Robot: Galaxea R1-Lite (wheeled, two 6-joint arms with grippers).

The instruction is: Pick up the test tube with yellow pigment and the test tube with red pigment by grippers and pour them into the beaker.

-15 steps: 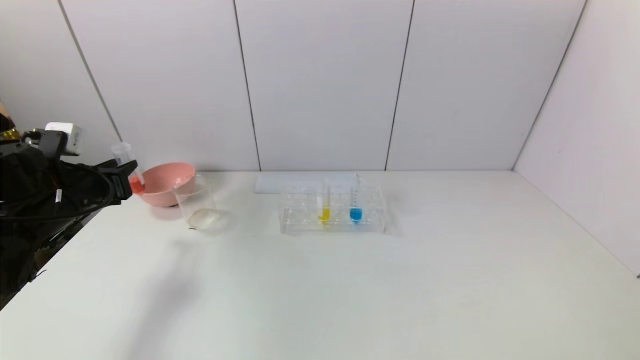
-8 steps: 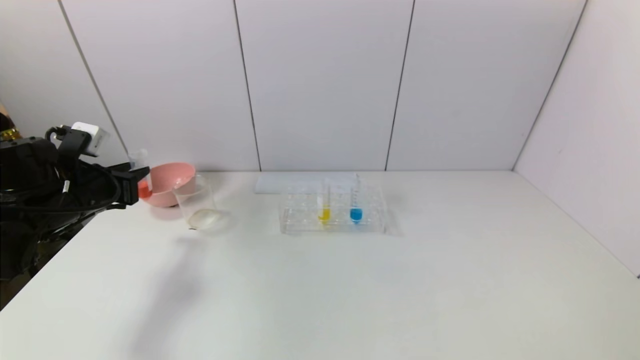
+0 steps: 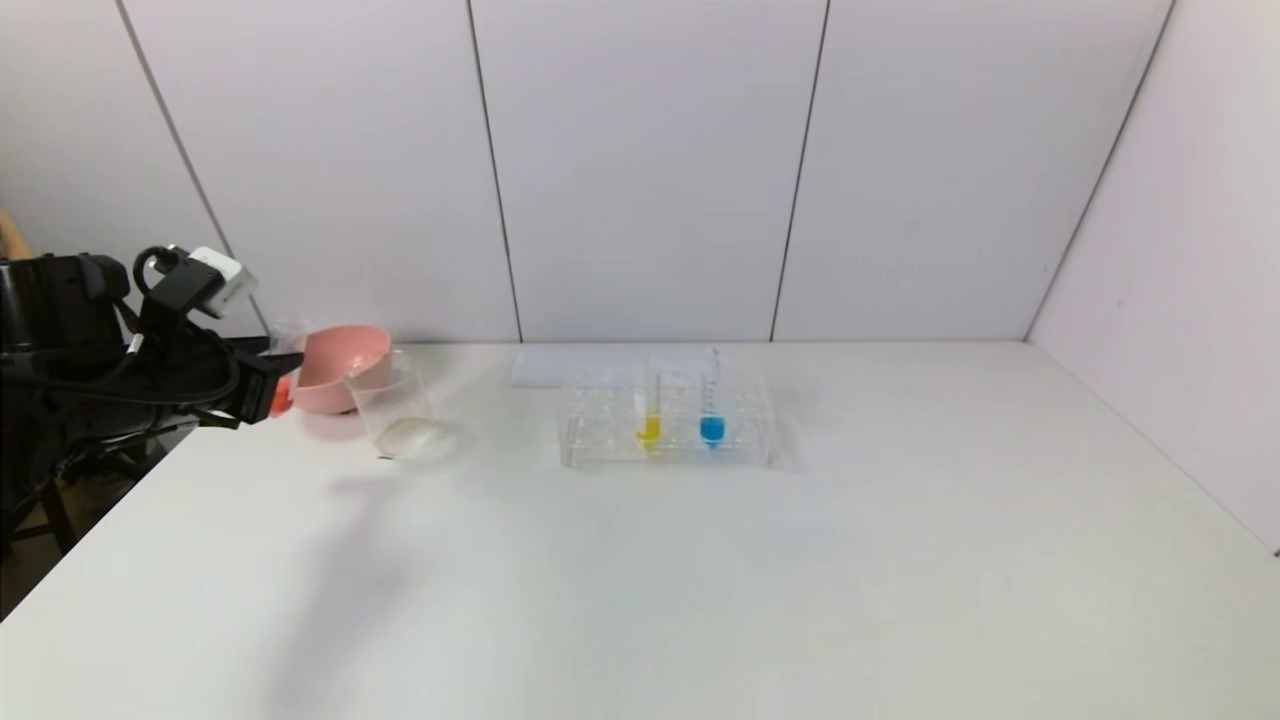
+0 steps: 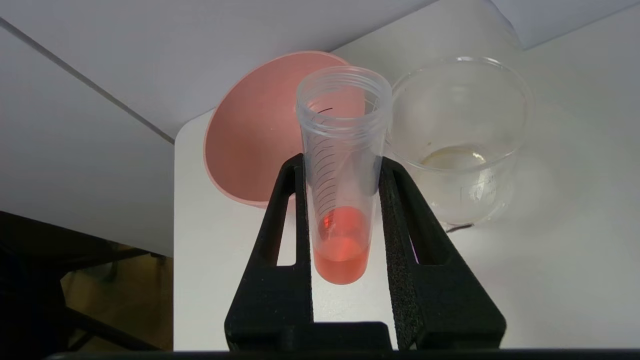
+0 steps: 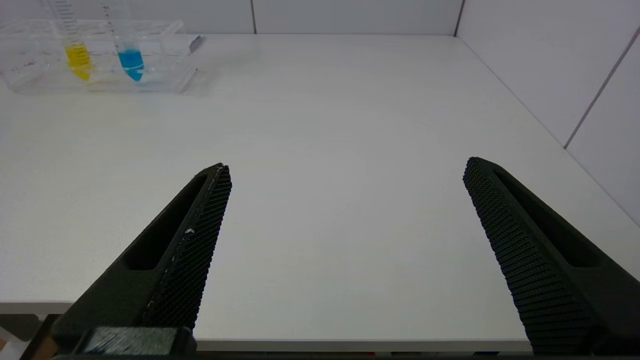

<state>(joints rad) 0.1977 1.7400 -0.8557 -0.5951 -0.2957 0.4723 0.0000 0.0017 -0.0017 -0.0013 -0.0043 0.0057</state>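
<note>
The left gripper [image 4: 342, 200] has its fingers [image 4: 290, 210] clamped on the test tube with red pigment [image 4: 342, 200], held above the table's [image 3: 700, 560] left edge, just beside the pink bowl [image 3: 345, 365] and near the beaker [image 3: 395, 405]. The grip sits on the lower half of the tube, the liquid pooled at the rounded bottom between the fingers. The tube is light, rigid, smooth-walled and likely slippery; a mid-body hold seems sound, provided pressure stays moderate. In the wrist view its long axis runs away from the wrist, open mouth toward the bowl and beaker; its exact tilt cannot be judged. The test tube with yellow pigment [image 3: 648, 410] stands upright in the clear rack [image 3: 665, 420], beside a blue-liquid tube [image 3: 712, 405]. The right gripper [image 5: 345, 225] is held well above the table's near edge, fingers wide apart and empty.
</note>
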